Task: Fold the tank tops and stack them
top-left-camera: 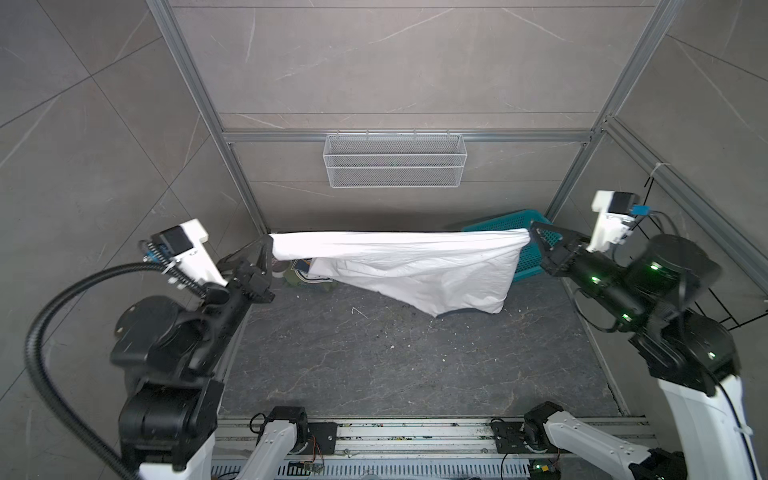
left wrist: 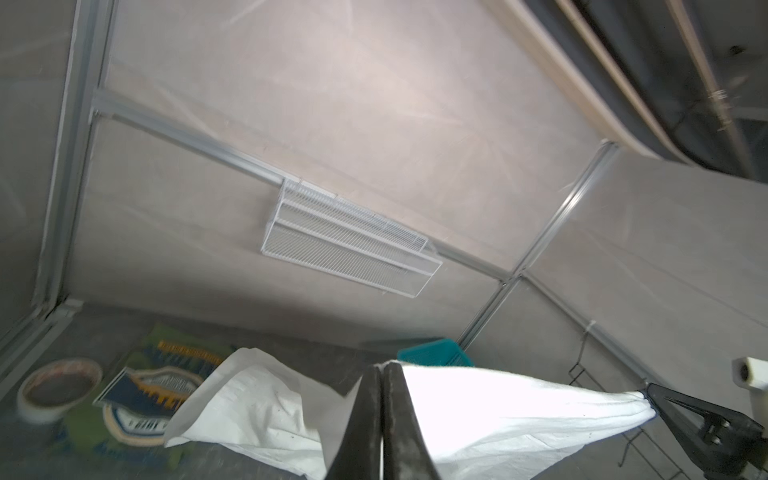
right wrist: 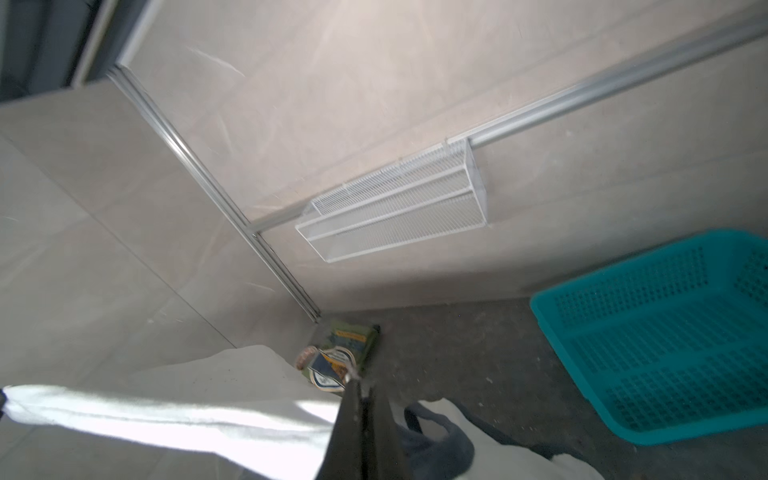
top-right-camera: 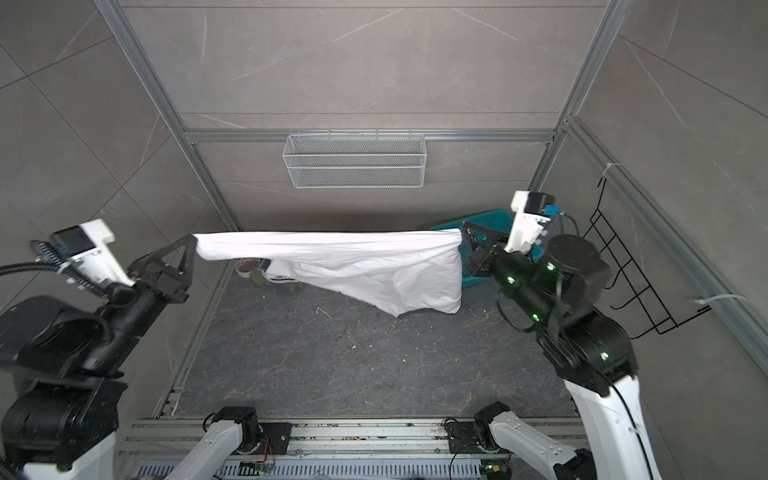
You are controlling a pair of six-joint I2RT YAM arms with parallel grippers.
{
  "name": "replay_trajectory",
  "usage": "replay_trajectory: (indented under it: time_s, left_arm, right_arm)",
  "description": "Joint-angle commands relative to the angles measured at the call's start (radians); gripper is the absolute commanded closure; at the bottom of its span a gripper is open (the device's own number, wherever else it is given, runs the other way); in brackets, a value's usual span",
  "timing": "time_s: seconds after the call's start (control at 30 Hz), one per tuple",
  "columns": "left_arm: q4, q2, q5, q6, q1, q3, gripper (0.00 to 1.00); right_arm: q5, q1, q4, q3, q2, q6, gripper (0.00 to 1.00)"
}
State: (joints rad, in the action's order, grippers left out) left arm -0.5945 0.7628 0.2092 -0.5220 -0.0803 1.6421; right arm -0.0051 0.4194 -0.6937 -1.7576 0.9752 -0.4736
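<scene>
White tank top (top-left-camera: 407,262) hangs stretched in mid-air above the dark surface (top-left-camera: 374,365), its ends pinched tight in the left gripper (top-left-camera: 268,246) and right gripper (top-left-camera: 532,232), arms raised and spread wide. Olive green tank top (top-left-camera: 305,279) lies back left, below it.

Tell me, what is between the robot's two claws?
The white tank top hangs stretched between the left gripper and the right gripper, each shut on one end. Both top views show it.
</scene>
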Motion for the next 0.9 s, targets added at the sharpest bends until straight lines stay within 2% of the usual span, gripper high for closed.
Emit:
replay_trajectory:
  time_s: [0.0,0.23,0.37,0.5,0.57,0.7,0.8,0.87]
  left_arm:
    - [0.016,0.032,-0.012,0.023,0.003,-0.013,1.00]
    - [-0.038,-0.014,-0.055,0.056,0.004,0.127,1.00]
    - [-0.065,-0.013,-0.085,0.067,0.003,0.136,1.00]
    - [-0.138,0.041,-0.171,0.079,0.003,0.103,1.00]
    - [-0.170,0.070,-0.216,0.085,0.003,0.054,1.00]
    - [-0.220,0.158,-0.348,0.069,0.004,-0.102,1.00]
    - [-0.227,0.281,-0.474,0.038,0.007,-0.227,1.00]
    - [-0.185,0.388,-0.509,0.031,0.011,-0.291,1.00]
  right_arm:
    - [-0.028,-0.004,-0.049,-0.061,0.017,0.023,1.00]
    - [-0.100,-0.004,-0.086,-0.205,-0.004,0.016,1.00]
    - [-0.099,-0.003,-0.092,-0.244,-0.004,0.024,1.00]
    - [-0.110,-0.003,-0.080,-0.227,0.034,0.029,1.00]
    - [-0.113,-0.004,-0.062,-0.176,0.054,0.029,1.00]
    - [-0.121,-0.003,0.022,0.027,0.111,0.012,1.00]
    - [-0.114,-0.003,0.121,0.219,0.210,-0.006,1.00]
    - [-0.103,-0.002,0.185,0.312,0.316,-0.020,1.00]
